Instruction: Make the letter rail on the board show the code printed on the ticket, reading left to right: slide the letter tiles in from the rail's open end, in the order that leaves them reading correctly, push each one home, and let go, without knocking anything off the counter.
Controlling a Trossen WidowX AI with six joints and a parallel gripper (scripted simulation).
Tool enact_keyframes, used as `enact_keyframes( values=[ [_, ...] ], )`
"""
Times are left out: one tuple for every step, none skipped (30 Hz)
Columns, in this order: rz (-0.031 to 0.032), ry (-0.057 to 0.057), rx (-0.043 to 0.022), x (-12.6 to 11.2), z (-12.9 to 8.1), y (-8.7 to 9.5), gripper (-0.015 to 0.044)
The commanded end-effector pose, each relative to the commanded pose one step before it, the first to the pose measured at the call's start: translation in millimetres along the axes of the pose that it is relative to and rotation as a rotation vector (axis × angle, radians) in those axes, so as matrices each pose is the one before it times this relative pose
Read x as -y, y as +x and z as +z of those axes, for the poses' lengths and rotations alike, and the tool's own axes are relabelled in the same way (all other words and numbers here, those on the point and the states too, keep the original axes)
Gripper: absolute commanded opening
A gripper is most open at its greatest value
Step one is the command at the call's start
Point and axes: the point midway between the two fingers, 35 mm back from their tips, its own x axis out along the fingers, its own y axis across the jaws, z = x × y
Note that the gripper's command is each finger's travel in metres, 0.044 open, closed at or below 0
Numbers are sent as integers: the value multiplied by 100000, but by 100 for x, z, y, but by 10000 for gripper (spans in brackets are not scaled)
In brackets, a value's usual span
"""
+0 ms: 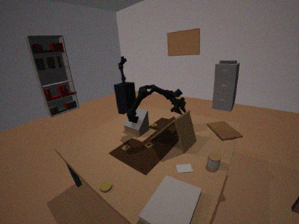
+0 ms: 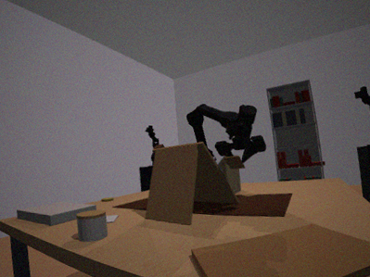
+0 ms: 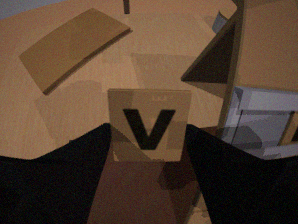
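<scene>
My gripper [image 3: 148, 129] [image 1: 180, 107] [image 2: 239, 151] is shut on a tan letter tile marked V [image 3: 149, 124]. In the wrist view the tile stands upright between the two dark fingers. The gripper hangs above the top edge of the slanted brown board [image 1: 186, 132] [image 2: 173, 188] [image 3: 269, 39] on the dark mat [image 1: 138, 161] [image 2: 263, 203]. Three more small tiles [image 1: 126, 147] [image 1: 148, 145] lie on the mat. The white ticket [image 1: 184, 168] [image 2: 112, 218] lies flat in front of the board. Its print is too small to read. The rail itself is not clear in these views.
A grey can [image 1: 213, 162] [image 2: 92, 225] stands near the ticket. A flat grey-white box [image 1: 172, 205] [image 2: 55, 211] and a yellow disc [image 1: 106, 186] lie toward the counter's front. A flat brown panel [image 1: 224, 130] [image 2: 296, 258] [image 3: 73, 46] lies beyond the board. The arm's base sits on a grey wedge [image 1: 138, 123].
</scene>
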Motion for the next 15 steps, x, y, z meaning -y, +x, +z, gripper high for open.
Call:
enact_keyframes(
  values=[
    [-258,-454,39,360,-69,-4,0],
    [-2,-4,0,50,0,1,0],
    [-2,-4,0,50,-1,1,0],
    [-2,-4,-1,50,-1,1,0],
    [-2,-4,-1,50,-1,1,0],
    [-2,-4,-1,50,-1,1,0],
    [-2,-4,-1,50,-1,1,0],
    [-2,-4,-1,50,-2,1,0],
    [-2,-4,-1,50,-2,1,0],
    [-2,-4,-1,50,-2,1,0],
    [-2,-4,-1,50,-2,1,0],
    [-2,-4,-1,50,-2,1,0],
    [-2,-4,-1,50,-2,1,0],
    [-2,-4,-1,50,-2,1,0],
    [-2,-4,-1,50,-2,1,0]
  ],
)
